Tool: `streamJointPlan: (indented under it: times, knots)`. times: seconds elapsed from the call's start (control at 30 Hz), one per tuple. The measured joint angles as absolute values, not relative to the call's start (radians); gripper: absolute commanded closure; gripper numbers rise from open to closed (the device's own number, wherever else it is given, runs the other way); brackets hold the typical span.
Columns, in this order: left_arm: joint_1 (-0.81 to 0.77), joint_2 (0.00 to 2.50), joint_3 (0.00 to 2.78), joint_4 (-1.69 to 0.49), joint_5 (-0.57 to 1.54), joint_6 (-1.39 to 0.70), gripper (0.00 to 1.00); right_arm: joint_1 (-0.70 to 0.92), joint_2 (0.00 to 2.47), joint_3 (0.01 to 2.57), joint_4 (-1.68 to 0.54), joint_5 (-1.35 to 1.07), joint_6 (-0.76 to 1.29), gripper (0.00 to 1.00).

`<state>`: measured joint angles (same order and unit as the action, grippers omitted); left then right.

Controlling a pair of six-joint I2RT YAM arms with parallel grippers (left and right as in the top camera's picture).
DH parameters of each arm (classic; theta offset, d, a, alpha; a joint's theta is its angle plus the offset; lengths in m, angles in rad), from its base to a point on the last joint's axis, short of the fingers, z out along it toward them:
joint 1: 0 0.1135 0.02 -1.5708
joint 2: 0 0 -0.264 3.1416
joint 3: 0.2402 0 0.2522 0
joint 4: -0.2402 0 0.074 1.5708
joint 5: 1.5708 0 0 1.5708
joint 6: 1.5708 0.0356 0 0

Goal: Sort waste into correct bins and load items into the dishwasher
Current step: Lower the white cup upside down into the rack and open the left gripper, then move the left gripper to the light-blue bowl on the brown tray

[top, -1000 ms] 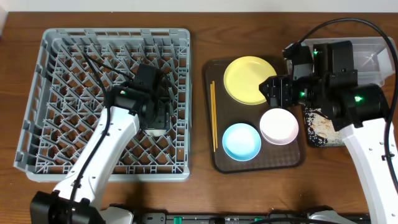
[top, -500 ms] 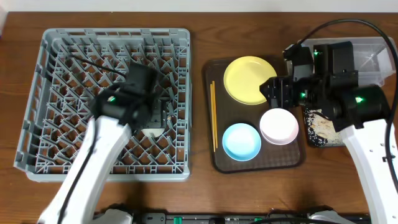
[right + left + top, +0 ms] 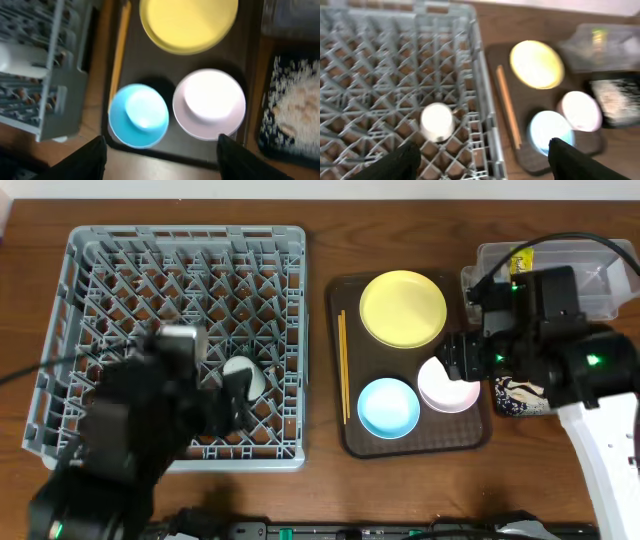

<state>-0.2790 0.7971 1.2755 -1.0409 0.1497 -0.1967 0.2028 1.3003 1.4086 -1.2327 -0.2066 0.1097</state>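
Pulling up and away from the dish rack, the left gripper comes off with its fingers spread wide and nothing between them, and what it leaves behind is the news: the small white cup now stands on its own among the grey plastic pegs, near the rack's right side, a smooth pale cylinder against that hard lattice. One item loaded, by the look of it, and the left arm is free for the next. Moving right onto the brown serving tray, the thin wooden chopsticks lie straight along its left edge, then the round, flat yellow plate at the back, the glossy light blue bowl at the front, and the white bowl just beside it. The right gripper has slid off the plate's edge and hovers over that white bowl, fingers apart and gripping nothing, so I'd judge the bowl is next. Further right, the shallow black tray carries whitish rice scraps, and the clear tub behind it shows a yellow-green snack wrapper in its corner
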Motion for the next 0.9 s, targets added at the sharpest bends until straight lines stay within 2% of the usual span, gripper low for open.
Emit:
streamJointPlan:
  times: [0.23, 0.53, 0.73, 0.9]
  knots:
    - [-0.279, 0.707, 1.275, -1.077, 0.223, -0.183, 0.19, 0.217, 1.406, 1.318, -1.221, -0.206, 0.142, 0.40]
    - [-0.279, 0.706, 1.275, -1.097, 0.238, -0.183, 0.18, 0.234, 1.490, 1.174, -1.036, -0.207, 0.273, 0.48]
    - [-0.279, 0.706, 1.275, -1.097, 0.238, -0.183, 0.18, 0.247, 1.534, 1.168, -0.978, -0.182, 0.343, 0.49]
    - [-0.279, 0.706, 1.275, -1.097, 0.238, -0.183, 0.18, 0.273, 1.578, 1.168, -0.955, -0.168, 0.368, 0.45]
